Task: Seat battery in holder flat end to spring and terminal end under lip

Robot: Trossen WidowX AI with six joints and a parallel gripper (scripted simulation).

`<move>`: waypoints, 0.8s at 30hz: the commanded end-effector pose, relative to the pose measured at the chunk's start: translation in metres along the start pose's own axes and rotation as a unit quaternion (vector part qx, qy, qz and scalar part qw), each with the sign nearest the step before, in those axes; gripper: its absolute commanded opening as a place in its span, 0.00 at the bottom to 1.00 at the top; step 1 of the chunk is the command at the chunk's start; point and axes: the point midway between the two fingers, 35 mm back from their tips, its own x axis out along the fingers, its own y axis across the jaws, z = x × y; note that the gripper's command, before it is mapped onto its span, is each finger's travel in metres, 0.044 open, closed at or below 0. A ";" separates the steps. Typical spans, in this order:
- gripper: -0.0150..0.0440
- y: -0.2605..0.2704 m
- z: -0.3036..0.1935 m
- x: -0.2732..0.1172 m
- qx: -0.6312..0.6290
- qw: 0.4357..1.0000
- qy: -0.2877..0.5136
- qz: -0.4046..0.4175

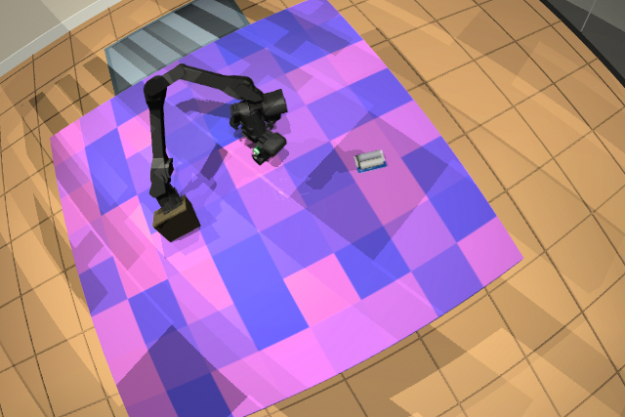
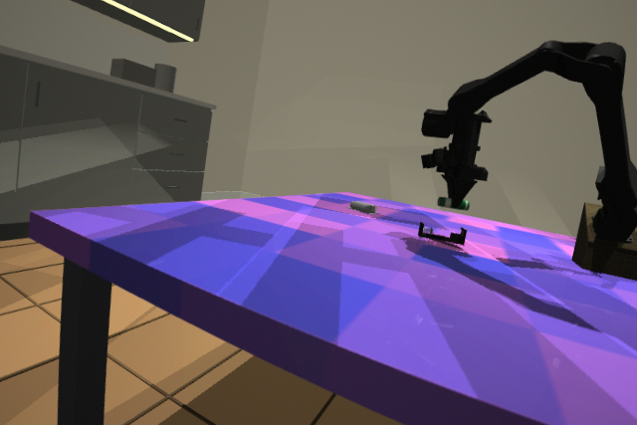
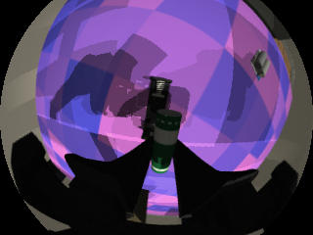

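Note:
The green battery [image 2: 465, 204] [image 3: 166, 136] with a pale band lies roughly level between the fingertips of my gripper [image 2: 454, 201] [image 3: 163, 141], which is shut on it. The exterior view shows it held clear above the black holder [image 2: 457, 238] [image 3: 156, 104], with a gap between. In the wrist view the holder lies beyond and partly behind the battery, and spring-like coils show at its far end. The battery runs nearly along the holder's length, slightly turned. In the top view the arm hides most of the holder. I cannot tell which battery end is the terminal.
A pale grey rounded object with a blue base [image 1: 369, 158] [image 2: 362, 206] [image 3: 260, 64] sits on the patterned table [image 1: 322, 347] [image 2: 288, 256], away from the holder. The arm's wooden base block [image 1: 177, 223] [image 2: 591, 250] stands at the other side.

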 end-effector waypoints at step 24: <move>0.38 0.016 0.010 0.038 0.027 0.992 0.127 0.009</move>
